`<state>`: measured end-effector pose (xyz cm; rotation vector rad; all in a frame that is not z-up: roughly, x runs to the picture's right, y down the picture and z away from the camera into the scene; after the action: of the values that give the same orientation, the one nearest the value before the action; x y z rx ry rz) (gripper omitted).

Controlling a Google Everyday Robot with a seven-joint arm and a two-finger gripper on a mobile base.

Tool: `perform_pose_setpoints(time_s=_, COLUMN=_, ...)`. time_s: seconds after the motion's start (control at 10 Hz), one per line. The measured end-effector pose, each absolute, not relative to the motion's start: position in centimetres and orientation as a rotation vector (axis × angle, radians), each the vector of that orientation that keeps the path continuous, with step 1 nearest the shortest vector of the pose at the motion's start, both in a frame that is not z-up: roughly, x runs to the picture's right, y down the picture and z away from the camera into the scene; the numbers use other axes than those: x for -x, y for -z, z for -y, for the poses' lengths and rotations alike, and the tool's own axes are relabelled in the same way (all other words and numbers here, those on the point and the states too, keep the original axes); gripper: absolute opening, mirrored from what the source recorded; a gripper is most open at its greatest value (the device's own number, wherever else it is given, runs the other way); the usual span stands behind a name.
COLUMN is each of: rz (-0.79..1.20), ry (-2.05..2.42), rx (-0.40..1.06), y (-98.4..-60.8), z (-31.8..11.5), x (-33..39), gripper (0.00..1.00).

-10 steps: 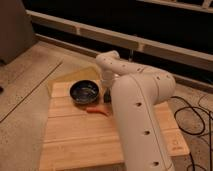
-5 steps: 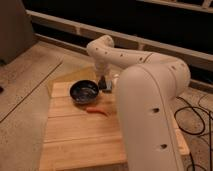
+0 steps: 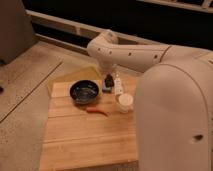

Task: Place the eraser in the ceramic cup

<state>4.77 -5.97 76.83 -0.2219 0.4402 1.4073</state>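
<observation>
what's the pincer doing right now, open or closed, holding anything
Pincer: shut, raised high above the table, just right of the dark bowl; whether it holds anything cannot be told.

Surface (image 3: 85, 140): pale wooden planks, boards running left to right. Lying on it:
- dark glossy bowl (image 3: 83, 92), far left part
- thin red chili (image 3: 96, 111), just in front of the bowl, apart from it
- blue-grey block (image 3: 107, 90), just right of the bowl
- white ceramic cup (image 3: 125, 101), upright, right of the chili

End effector (image 3: 109, 80): over the far part, above the block, fingers closed.
</observation>
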Motion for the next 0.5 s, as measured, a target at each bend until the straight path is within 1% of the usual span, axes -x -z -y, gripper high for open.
perform_pose_setpoints(time_s=0.3, rz=-0.500, ry=-1.475, rx=0.193, y=-75.6, z=5.3, x=-7.3, gripper=0.00)
perform_pose_setpoints(time_s=0.5, rz=-0.492, ry=-1.471, rx=0.195, y=-75.6, z=5.4, x=-6.9, gripper=0.00)
